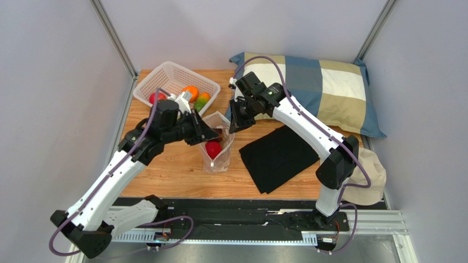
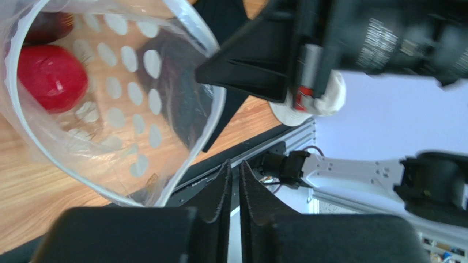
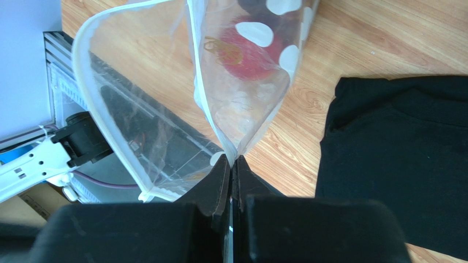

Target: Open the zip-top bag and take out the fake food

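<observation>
The zip-top bag (image 1: 218,156) stands on the wooden table with its mouth pulled open. Its white dots show in the left wrist view (image 2: 132,82). A red fruit (image 1: 213,149) lies inside it, also seen in the wrist views (image 2: 52,76) (image 3: 250,55), with a dark purple fruit (image 2: 49,24) beside it. My right gripper (image 1: 234,127) is shut on the bag's rim (image 3: 230,156) at the right corner of the mouth. My left gripper (image 1: 210,133) is at the left side of the mouth. Its fingertips (image 2: 225,170) are almost together with nothing between them, and the rim (image 2: 165,194) runs just beside them.
A white lattice basket (image 1: 165,74) at the back left holds a red fruit (image 1: 156,98), an orange fruit (image 1: 190,92) and an orange-green fruit (image 1: 202,101). A black cloth (image 1: 277,156) lies right of the bag. A checked pillow (image 1: 324,87) and a beige hat (image 1: 369,175) are at the right.
</observation>
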Available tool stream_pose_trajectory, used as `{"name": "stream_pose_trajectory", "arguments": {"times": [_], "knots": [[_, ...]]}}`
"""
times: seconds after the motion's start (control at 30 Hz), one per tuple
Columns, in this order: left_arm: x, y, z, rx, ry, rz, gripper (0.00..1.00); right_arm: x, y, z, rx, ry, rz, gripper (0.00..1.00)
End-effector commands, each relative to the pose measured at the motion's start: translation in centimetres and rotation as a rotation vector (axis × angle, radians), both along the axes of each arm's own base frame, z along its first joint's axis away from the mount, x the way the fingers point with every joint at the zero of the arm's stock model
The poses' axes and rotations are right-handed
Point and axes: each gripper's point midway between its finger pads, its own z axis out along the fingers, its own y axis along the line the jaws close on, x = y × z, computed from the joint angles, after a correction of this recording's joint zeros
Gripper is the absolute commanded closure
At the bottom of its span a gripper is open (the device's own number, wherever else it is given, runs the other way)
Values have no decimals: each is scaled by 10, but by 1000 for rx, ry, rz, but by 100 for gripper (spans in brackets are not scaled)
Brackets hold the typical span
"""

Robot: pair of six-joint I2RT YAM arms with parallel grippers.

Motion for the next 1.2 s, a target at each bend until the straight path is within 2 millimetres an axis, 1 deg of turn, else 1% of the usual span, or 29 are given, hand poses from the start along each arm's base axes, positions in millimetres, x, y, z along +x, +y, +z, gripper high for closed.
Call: {"name": "stream_pose_trajectory", "arguments": {"times": [0.0, 0.03, 0.13, 0.17, 0.27, 0.3, 0.33, 0.4, 0.43, 0.5, 0.53, 0.6, 0.63, 0.67, 0.7, 0.73, 0.77, 0.83, 0.9, 0.93, 1.0, 1.03, 1.13, 1.17], "knots": [[26, -2, -17, 79, 25, 69, 94, -4, 15, 29, 77, -19, 0, 100], [34, -4, -18, 102, 23, 72, 95, -5, 17, 31, 82, -21, 2, 100], [51, -2, -32, 183, 29, 96, 100, -9, 22, 38, 110, 0, -7, 100], [56, 1, -36, 210, 23, 115, 100, -10, 25, 40, 126, 15, -17, 100], [64, 10, -56, 297, 32, 142, 100, -14, 35, 48, 187, 62, -25, 100], [69, 8, -58, 304, 5, 130, 100, -19, 40, 50, 216, 92, -7, 100], [70, 9, -70, 328, 22, 124, 100, -21, 43, 52, 235, 108, -4, 100], [74, 7, -77, 339, 10, 115, 100, -24, 52, 54, 276, 158, 1, 100], [74, 8, -87, 355, 18, 105, 100, -26, 54, 55, 291, 173, 5, 100], [76, 6, -93, 357, -14, 81, 100, -26, 61, 61, 327, 186, 19, 100], [74, 7, -103, 366, -5, 68, 100, -25, 63, 62, 336, 189, 25, 100], [71, 9, -112, 381, 0, 50, 100, -24, 67, 66, 353, 185, 36, 100], [69, 12, -122, 398, 18, 49, 100, -24, 69, 66, 357, 193, 38, 100], [68, 16, -127, 403, 32, 50, 100, -22, 71, 64, 359, 202, 40, 100], [68, 16, -130, 396, 36, 46, 100, -22, 73, 66, 370, 202, 49, 100], [63, 19, -138, 392, 48, 38, 100, -21, 75, 66, 373, 203, 50, 100], [61, 19, -140, 387, 47, 30, 100, -18, 77, 63, 370, 207, 49, 100], [56, 24, -146, 398, 43, 23, 100, -16, 79, 64, 376, 205, 49, 100], [53, 28, -152, 405, 49, 22, 100, -12, 82, 60, 370, 203, 39, 100], [47, 31, -160, 404, 67, 18, 100, -9, 84, 63, 379, 196, 38, 100], [44, 34, -166, 389, 81, 33, 100, -6, 89, 63, 394, 212, 37, 100], [42, 38, -174, 389, 101, 41, 100, -6, 91, 65, 403, 217, 37, 100], [38, 41, -183, 379, 137, 45, 100, -3, 92, 63, 407, 229, 18, 100], [39, 38, -181, 357, 125, 42, 100, -4, 93, 64, 409, 232, 18, 100]]}}
